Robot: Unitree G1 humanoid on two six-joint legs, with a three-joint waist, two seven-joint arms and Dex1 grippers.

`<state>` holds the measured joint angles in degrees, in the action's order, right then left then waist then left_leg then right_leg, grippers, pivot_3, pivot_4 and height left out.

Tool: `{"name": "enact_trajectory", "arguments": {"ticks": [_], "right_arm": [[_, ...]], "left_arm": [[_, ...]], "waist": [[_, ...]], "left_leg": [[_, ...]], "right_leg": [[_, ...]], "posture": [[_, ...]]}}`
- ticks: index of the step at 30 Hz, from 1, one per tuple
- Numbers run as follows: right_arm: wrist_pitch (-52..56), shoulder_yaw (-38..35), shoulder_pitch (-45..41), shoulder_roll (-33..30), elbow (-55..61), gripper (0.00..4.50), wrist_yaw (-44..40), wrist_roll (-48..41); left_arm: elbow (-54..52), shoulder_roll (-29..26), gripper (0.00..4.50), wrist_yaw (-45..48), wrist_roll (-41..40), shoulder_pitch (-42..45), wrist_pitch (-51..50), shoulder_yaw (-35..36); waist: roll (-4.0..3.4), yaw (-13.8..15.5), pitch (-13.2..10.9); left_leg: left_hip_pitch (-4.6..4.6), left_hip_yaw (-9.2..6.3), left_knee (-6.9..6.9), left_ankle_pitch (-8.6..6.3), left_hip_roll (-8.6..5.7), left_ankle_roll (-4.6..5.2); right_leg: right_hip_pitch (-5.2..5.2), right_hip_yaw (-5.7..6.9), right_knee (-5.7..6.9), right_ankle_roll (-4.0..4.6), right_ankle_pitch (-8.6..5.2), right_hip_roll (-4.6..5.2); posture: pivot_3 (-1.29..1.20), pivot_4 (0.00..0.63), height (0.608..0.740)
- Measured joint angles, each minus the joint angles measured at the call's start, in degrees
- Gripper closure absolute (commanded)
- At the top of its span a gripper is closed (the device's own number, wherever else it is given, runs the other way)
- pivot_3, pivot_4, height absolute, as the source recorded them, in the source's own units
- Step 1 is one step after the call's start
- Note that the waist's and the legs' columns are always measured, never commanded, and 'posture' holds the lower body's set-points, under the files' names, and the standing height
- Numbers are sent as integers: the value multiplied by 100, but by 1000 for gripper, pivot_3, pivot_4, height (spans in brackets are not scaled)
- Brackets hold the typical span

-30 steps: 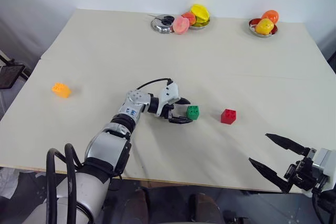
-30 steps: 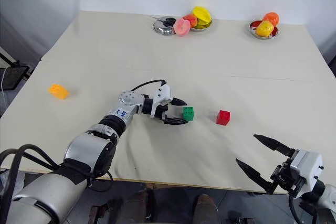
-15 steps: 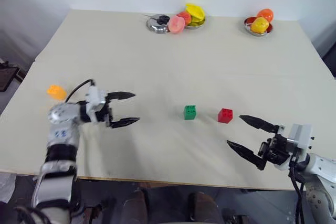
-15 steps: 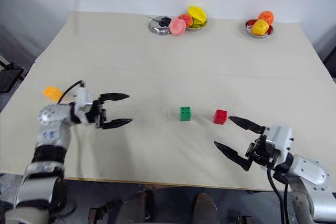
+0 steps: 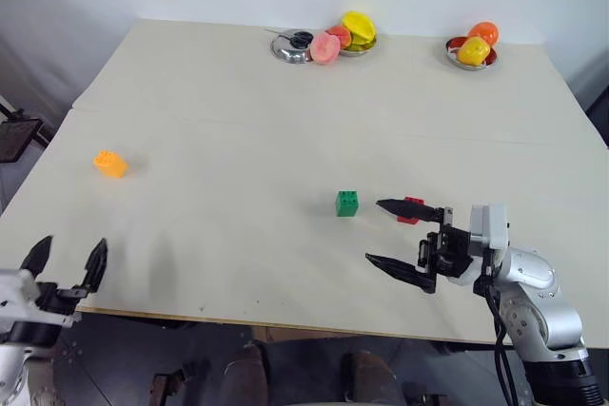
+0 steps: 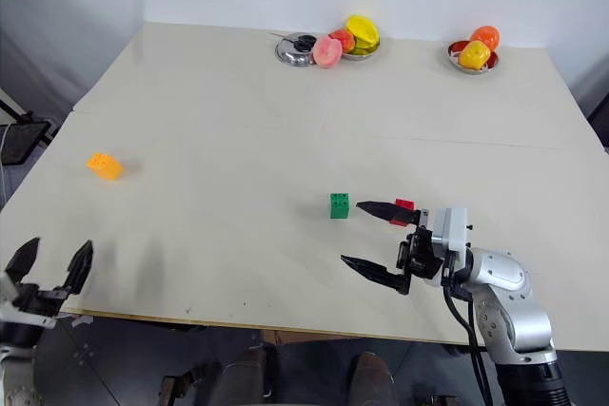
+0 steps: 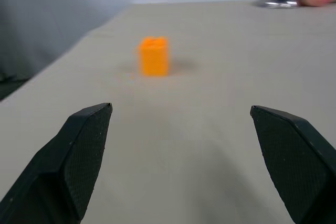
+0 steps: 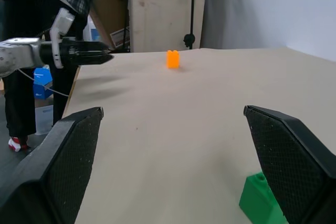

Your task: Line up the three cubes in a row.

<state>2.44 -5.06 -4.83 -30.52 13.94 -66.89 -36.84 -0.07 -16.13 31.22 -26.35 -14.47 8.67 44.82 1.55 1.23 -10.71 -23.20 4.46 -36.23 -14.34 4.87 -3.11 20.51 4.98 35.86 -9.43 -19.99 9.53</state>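
On the big matte beige tabletop, the right gripper had its two black tapered fingers spread wide, holding nothing. It sat low over the near right part of the table, with the small red studded plastic cube partly hidden behind its upper finger (couldn't tell if they actually touched). The small green studded plastic cube stood just beside the red one, on the robot's left, clear of the fingers.

The left gripper was down at the near left edge of the table, fingers also spread wide and empty. The orange-yellow plastic cube sat by itself near the left edge, well apart from the other two, and in the left wrist view it showed ahead between the open fingers.

At the far edge were shiny metal bowls with glossy rounded toy fruits in yellow, pink and orange.
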Motion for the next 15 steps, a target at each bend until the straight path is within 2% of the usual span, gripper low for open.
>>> {"name": "enact_trajectory", "arguments": {"ticks": [6,10,15], "right_arm": [[20,5,59,-1,-4,0,-53,-7],[47,7,37,-8,-6,0,-39,-6],[142,3,102,-67,38,0,62,73]], "left_arm": [[-84,-135,17,-598,-3,265,-274,-155],[481,-834,17,-1004,228,1191,-732,-491],[2427,-2115,17,-861,627,3194,-1310,-1244]], "waist": [[0,20,1],[4,16,4],[10,9,8]], "left_leg": [[0,1,1,1,0,-1],[0,-1,4,3,1,-3],[-3,3,9,6,0,-9]], "right_leg": [[2,1,2,1,1,0],[7,4,8,6,2,-5],[11,6,6,8,3,-7]], "posture": [[0,150,740],[0,150,740],[0,150,740]]}}
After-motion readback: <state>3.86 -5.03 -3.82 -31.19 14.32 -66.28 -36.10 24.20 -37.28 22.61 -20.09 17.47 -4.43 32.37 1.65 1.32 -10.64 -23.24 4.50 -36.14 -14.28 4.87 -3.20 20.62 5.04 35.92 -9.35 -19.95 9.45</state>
